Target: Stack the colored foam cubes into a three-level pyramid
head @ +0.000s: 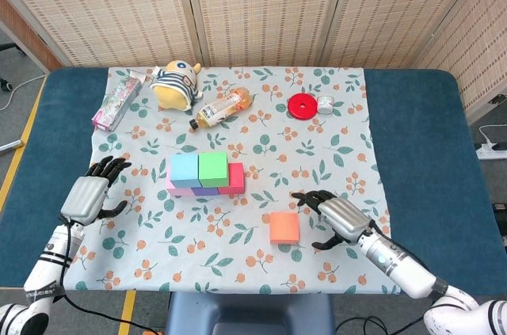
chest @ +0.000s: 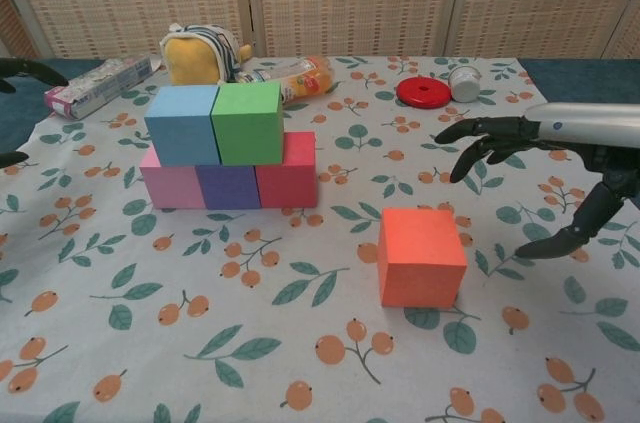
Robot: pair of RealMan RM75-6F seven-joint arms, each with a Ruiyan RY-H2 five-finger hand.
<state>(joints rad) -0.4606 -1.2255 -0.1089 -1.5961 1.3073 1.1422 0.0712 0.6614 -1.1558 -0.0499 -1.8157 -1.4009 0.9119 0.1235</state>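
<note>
Right hand spread beside the loose orange cube; 2 levels of the pyramid stand.

The bench (head: pixel 412 121) carries a floral cloth (head: pixel 333 137). On it, a pink cube (chest: pixel 172 186), purple cube (chest: pixel 228 186) and red cube (chest: pixel 288 171) sit in a touching row, with a blue cube (chest: pixel 181 124) and green cube (chest: pixel 246 122) on top. The orange cube (chest: pixel 421 255) rests alone, well apart. The right hand (chest: pixel 560 168) hovers just beside it, fingers (chest: pixel 470 133) apart, holding nothing. The left hand (head: pixel 85 194) hovers at the cloth's left edge, fingers apart.
</note>
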